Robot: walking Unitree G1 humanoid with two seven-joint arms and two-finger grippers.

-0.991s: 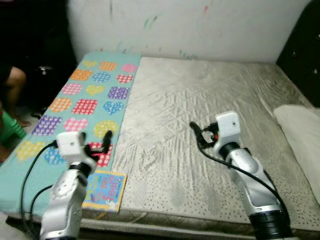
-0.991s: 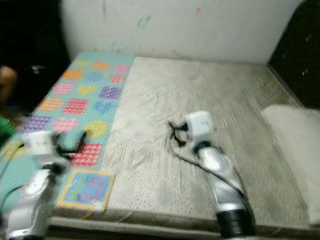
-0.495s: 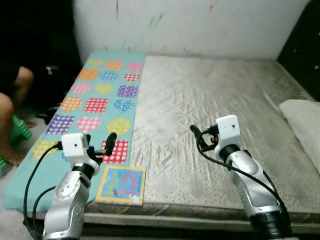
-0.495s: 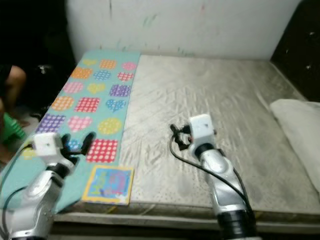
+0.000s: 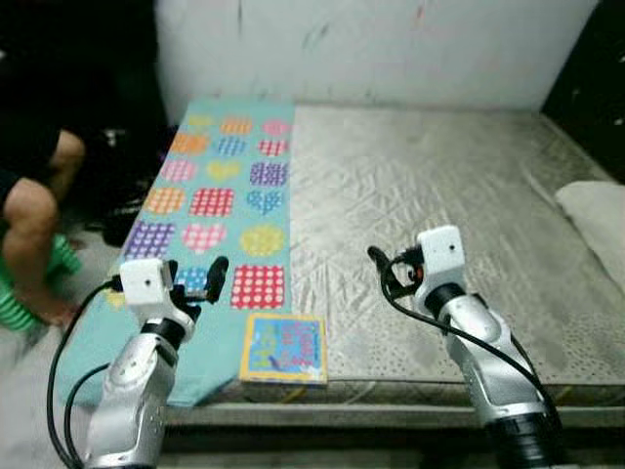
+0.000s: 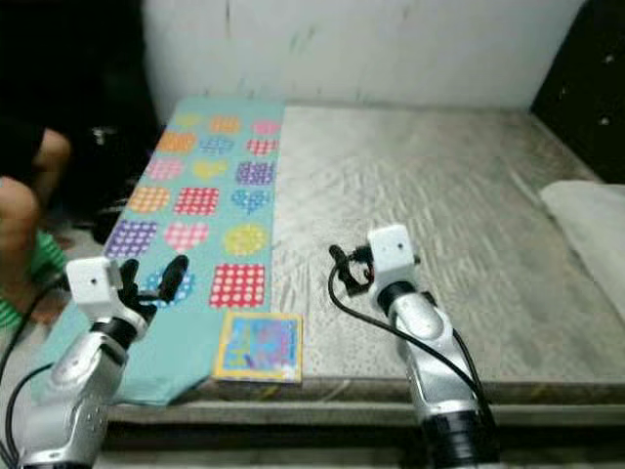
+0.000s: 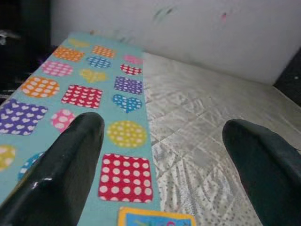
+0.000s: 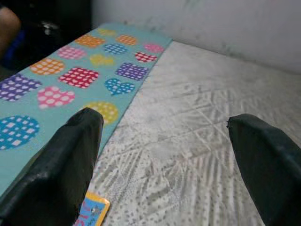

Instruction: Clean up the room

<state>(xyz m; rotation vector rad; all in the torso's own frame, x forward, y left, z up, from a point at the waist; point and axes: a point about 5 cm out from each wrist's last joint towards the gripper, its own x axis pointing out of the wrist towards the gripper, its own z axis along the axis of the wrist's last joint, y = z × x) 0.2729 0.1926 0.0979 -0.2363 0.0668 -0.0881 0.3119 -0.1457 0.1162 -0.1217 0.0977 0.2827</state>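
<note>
Book (image 5: 284, 347) with a yellow border and a blue cover lies flat at the near edge of the mattress (image 5: 459, 205), its left part resting on the teal blanket (image 5: 210, 210) and its right part on the bare grey quilting. That blanket, printed with dotted hearts, squares and circles in many colours, runs along the mattress's left edge from the near edge up to the far one, where the marked white wall (image 5: 391, 44) begins. The left gripper (image 5: 195, 281) hovers over the near left corner of the mattress, just left of the book and apart from it; its two black fingers (image 7: 70, 160) are spread wide with nothing between them. The right gripper (image 5: 383, 269) hangs above the grey quilting near the near edge, to the right of the book and clear of it, its fingers (image 8: 70, 155) likewise parted wide and holding nothing. A white pillow (image 5: 596, 210) sits at the right edge of the mattress. Beyond the left edge, on the floor side, a person's bent leg (image 5: 34, 220) shows beside something green (image 5: 20, 293) that cannot be made out
</note>
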